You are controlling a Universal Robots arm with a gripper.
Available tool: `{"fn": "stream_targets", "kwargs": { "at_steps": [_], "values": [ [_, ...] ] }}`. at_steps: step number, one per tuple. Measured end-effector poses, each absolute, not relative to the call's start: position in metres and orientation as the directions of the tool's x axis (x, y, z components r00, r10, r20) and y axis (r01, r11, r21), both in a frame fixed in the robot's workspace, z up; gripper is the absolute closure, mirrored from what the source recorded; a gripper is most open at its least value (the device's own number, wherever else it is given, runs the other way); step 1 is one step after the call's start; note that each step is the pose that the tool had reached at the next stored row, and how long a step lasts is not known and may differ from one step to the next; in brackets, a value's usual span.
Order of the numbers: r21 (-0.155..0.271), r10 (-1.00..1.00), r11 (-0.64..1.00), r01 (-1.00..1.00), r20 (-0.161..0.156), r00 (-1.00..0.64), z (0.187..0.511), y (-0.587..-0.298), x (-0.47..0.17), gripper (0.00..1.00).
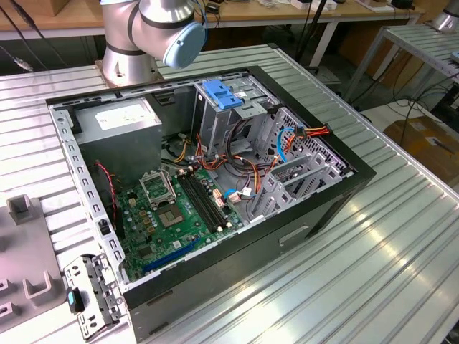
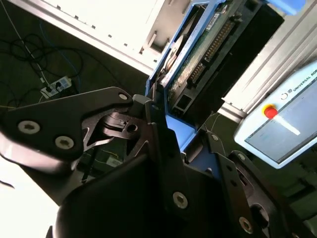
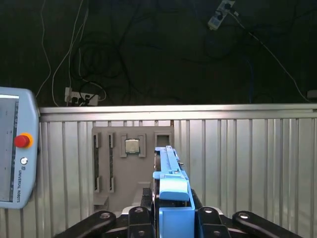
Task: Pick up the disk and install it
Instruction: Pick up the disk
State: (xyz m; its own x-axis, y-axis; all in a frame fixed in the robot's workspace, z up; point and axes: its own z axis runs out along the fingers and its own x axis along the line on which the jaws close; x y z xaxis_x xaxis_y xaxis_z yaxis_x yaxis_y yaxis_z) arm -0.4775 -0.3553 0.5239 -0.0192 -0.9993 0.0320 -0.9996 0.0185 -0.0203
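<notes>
The disk [image 2: 210, 42] is a dark flat drive framed by bright blue rails, and its green circuit board and connector show in the second wrist view. My gripper [image 2: 171, 124] is shut on one end of it, with black fingers [image 2: 158, 116] pressing its two sides. In the first wrist view the disk [image 3: 168, 171] is edge-on, held in the gripper [image 3: 171, 210] above the ribbed metal table [image 3: 237, 163]. The open computer case [image 1: 315, 208] lies on that table, with its metal drive cage [image 1: 247, 122] at the far side.
A wide blue latch piece [image 1: 221, 94] sits on top of the drive cage. A grey fixture plate [image 3: 114, 166] carrying a processor chip [image 3: 131, 146] lies below the disk. A teach pendant [image 3: 15, 148] hangs at the table edge. Cables run inside the case [image 1: 237, 161].
</notes>
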Motion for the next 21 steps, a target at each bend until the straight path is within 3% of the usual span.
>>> {"fn": "stream_targets", "kwargs": {
  "at_steps": [1, 21],
  "values": [
    [-0.018, -0.999, 0.018, -1.000, 0.032, -0.019, 0.535, -0.355, -0.477, 0.64],
    [-0.018, -0.999, 0.019, -1.000, 0.031, -0.019, 0.535, -0.355, -0.450, 0.64]
  ]
}}
